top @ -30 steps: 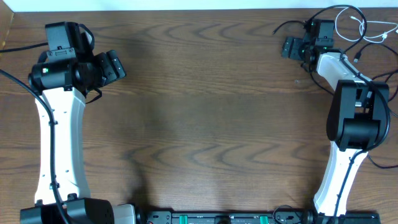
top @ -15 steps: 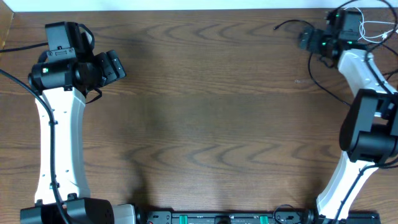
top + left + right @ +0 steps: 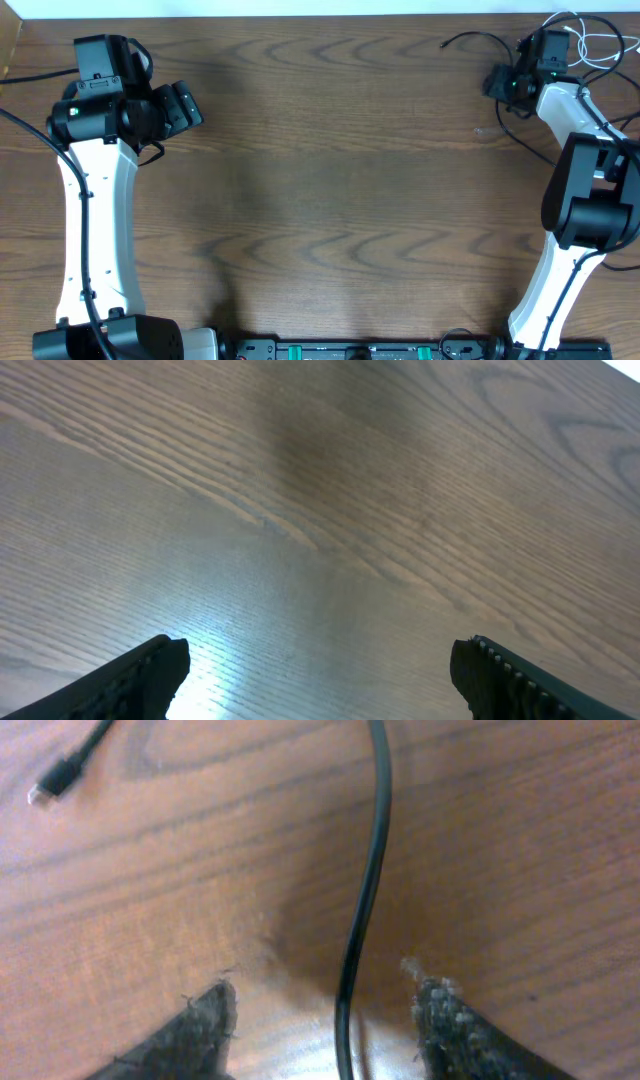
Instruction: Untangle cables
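Straddling a black cable (image 3: pixel 365 870) among the cables (image 3: pixel 583 38) at the table's (image 3: pixel 330 180) far right corner, our right gripper (image 3: pixel 325 1020) stands part-open, our left gripper (image 3: pixel 320 670) wide and idle; we judge a firm pinch comes next.

Wood table (image 3: pixel 340 180) bare across the whole middle between the two arms, free passage there; obstacles only in the far right corner, where black cables (image 3: pixel 460 38) and a white cable (image 3: pixel 598 45) loop, one black cable (image 3: pixel 365 890) running between the parted fingers of the right gripper (image 3: pixel 322 1010).
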